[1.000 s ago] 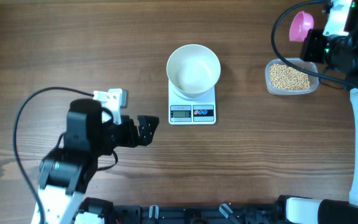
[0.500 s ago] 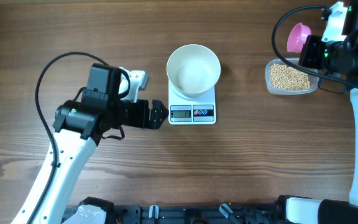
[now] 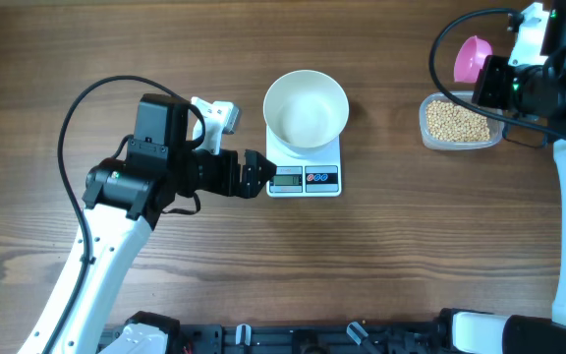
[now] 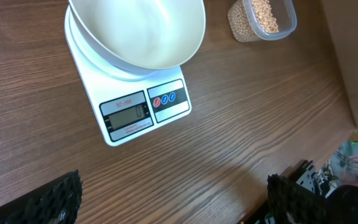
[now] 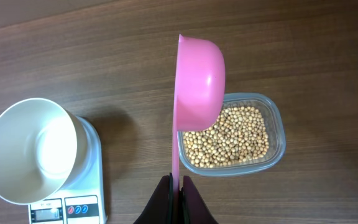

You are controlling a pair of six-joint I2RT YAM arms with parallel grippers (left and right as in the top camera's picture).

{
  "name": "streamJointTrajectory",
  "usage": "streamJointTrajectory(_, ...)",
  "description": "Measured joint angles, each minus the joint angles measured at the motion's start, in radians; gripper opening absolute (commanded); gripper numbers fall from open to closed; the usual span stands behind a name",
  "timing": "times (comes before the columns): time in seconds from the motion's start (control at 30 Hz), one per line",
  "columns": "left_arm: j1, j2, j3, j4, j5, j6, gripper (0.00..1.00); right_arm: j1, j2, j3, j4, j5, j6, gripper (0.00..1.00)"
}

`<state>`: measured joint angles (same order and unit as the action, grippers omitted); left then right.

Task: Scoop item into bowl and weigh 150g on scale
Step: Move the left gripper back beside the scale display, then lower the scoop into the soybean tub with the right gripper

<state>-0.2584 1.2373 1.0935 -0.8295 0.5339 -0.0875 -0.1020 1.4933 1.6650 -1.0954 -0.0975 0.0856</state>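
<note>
Nearest on the wooden worktop (image 3: 381, 256), the left arm (image 3: 116, 226) reaches in from the near left, with a black cable (image 3: 67, 128) looping above it. The left hand (image 3: 256, 175) points right, just beside the near left corner of the scale (image 3: 305, 179). Its jaws are spread wide and it holds nothing. In the left wrist view its two dark fingers (image 4: 58, 200) stand far apart at the lower corners, with bare wood between them and the scale.

The scale sits at the middle of the worktop, its grey display and three buttons along the near edge. What the display reads is too small to tell. On its platform stands the bowl (image 3: 306, 108), upright, white and empty, its rim overhanging the platform's edges.

To the right, well apart from the scale, a clear tub (image 5: 277, 130) holds the beans (image 3: 457, 121), a loose tan layer that covers its bottom.

Farther back, the right hand (image 5: 177, 190) is clamped tight on the thin handle of a pink scoop (image 5: 199, 81). The scoop hangs in the air, turned on its side in the right wrist view, over the tub's far left corner and clear of the beans. The scoop is empty.
</note>
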Motion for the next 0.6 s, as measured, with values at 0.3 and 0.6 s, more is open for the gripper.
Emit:
streamJointTrajectory(0.3,0.000,0.000,0.000,-0.015,-0.043,0.000,1.00,0.000,0.000,0.000,0.003,0.000,0.000,0.04)
streamJointTrajectory(0.6,0.000,0.000,0.000,-0.019,-0.043,0.000,1.00,0.000,0.000,0.000,0.015,0.000,0.000,0.04)
